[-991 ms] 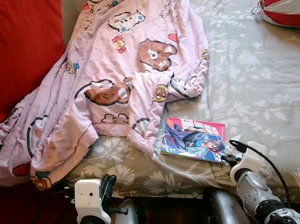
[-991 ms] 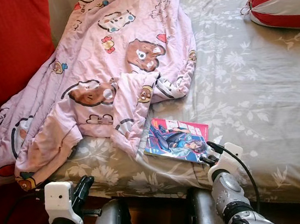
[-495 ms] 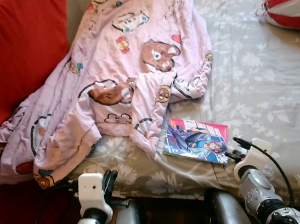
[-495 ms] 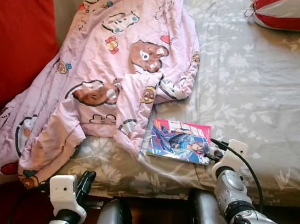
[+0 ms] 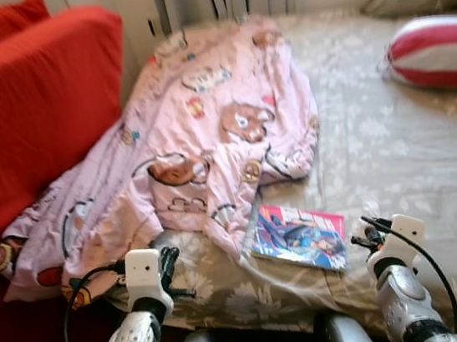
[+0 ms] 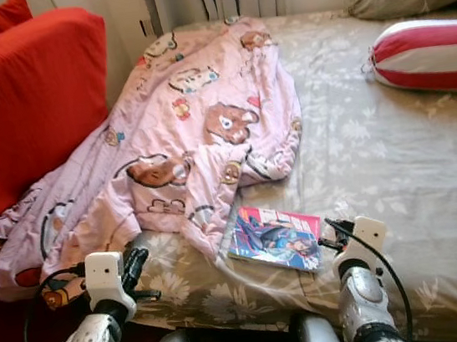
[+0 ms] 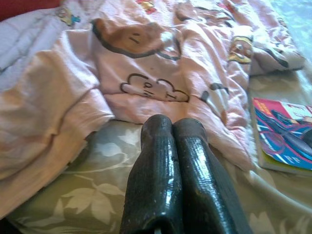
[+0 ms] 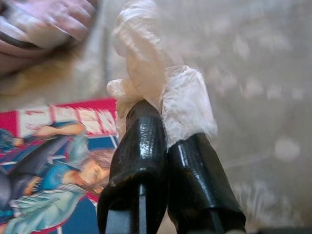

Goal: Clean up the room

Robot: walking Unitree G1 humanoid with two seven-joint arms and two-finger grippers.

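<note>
Fingers of the right gripper (image 8: 163,141) pinch a crumpled white tissue (image 8: 161,95) just beside the comic book (image 5: 299,238), the left gripper (image 7: 171,146) is closed on nothing, and the pink blanket (image 5: 200,149) beyond both looks untidied

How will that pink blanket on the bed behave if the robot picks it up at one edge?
The pink blanket lies rumpled in soft folds, so it will probably hang limp and trail. It looks thin, so likely light. One fold lies just beside the comic book, so pulling may nudge it; part drapes onto the red sofa and could drag.
</note>
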